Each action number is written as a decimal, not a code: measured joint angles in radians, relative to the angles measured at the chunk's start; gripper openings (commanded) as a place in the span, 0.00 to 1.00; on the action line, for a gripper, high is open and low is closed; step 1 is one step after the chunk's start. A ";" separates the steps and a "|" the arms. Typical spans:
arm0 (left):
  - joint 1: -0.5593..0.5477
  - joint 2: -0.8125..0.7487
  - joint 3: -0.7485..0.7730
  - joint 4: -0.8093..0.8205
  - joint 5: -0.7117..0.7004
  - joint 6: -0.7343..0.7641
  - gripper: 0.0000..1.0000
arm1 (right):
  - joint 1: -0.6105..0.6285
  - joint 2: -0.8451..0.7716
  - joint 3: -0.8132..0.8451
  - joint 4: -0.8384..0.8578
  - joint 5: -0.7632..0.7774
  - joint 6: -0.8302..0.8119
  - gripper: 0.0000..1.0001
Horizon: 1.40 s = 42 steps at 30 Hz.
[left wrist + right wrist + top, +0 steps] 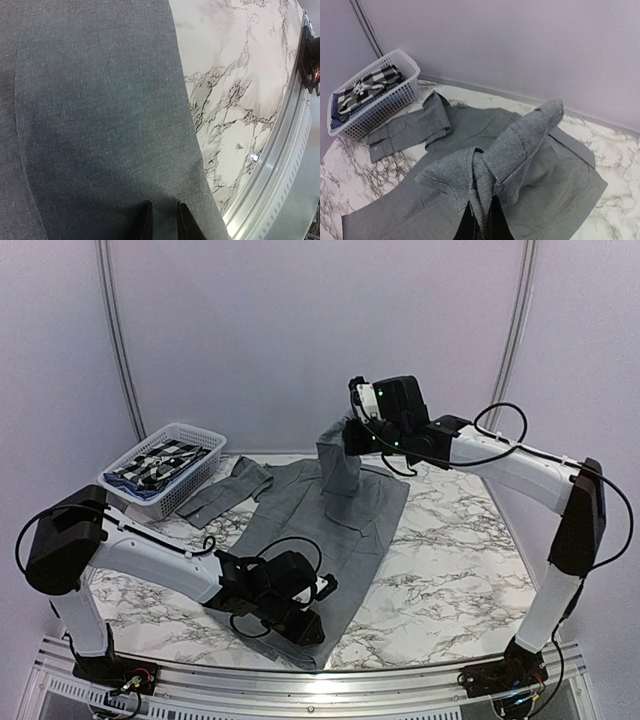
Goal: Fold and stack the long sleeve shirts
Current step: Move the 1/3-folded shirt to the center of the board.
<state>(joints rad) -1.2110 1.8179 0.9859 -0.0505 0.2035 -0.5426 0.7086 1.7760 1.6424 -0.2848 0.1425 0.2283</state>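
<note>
A plain grey long sleeve shirt [340, 530] lies spread on the marble table. High over the shirt's far part, my right gripper [352, 430] is shut on one sleeve [338, 460], which hangs down as a tall fold. The right wrist view has the bunched sleeve [520, 145] clamped in that gripper [482, 225]. My left gripper [305, 625] rests low on the shirt's near corner. In its wrist view the fingers [144, 222] stand a narrow gap apart with grey cloth [100, 125] between them. The other sleeve [225, 490] lies flat to the left.
A white plastic basket [175, 427] stands at the back left, holding a folded black-and-white checked garment [160, 460]. The table's metal front rail [280, 180] runs close to the left gripper. Bare marble [450, 550] lies right of the shirt.
</note>
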 measured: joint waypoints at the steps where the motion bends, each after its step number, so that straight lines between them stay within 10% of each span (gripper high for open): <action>1: 0.000 0.010 0.001 -0.001 0.009 0.004 0.17 | 0.001 -0.032 -0.067 -0.002 0.011 0.018 0.00; 19: 0.002 0.136 0.155 -0.003 0.050 0.011 0.16 | -0.099 0.010 -0.559 0.043 0.065 0.314 0.00; 42: 0.037 0.302 0.450 -0.106 0.027 0.057 0.24 | -0.236 0.148 -0.415 0.059 0.026 0.272 0.00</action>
<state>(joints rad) -1.1744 2.1201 1.4357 -0.1566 0.2302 -0.4854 0.4725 1.9244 1.2274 -0.2256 0.1684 0.5007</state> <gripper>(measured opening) 0.235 0.003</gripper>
